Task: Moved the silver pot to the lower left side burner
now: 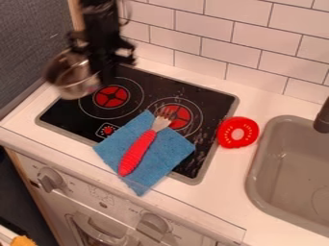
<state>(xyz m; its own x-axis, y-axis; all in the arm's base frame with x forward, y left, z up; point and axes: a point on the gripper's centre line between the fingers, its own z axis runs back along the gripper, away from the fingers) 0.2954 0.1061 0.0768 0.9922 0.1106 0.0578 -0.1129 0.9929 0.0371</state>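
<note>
One white counter [225, 192] carries the whole scene, with a grey sink [275, 168] set in at the right and a black cooktop [69, 113] at the left. The gripper [103, 72] hangs over the cooktop's far left part. Smaller than the cooktop, a blue cloth [166, 149] lies askew across its near edge.

The silver pot [76, 79] is next, just beside the gripper, over the cooktop's left corner and seemingly raised off the surface. The pincer appears to be pinching the pot, judging by how it hangs there. Grasp and lift look done; bringing it over the burner, levelling it, lowering it and letting go look left. The pot is tilted, its body slanting from upper left to lower right in the view. Being round, it offers no clear long axis, and which way its mouth points cannot be told for certain.

A red-handled fork [137, 153] lies on the cloth, tines toward the right burner [181, 115]. A red ring-shaped piece [237, 121] rests between cooktop and sink. The left burner [111, 97], probably the target, sits near the pot and has nothing set on it.
</note>
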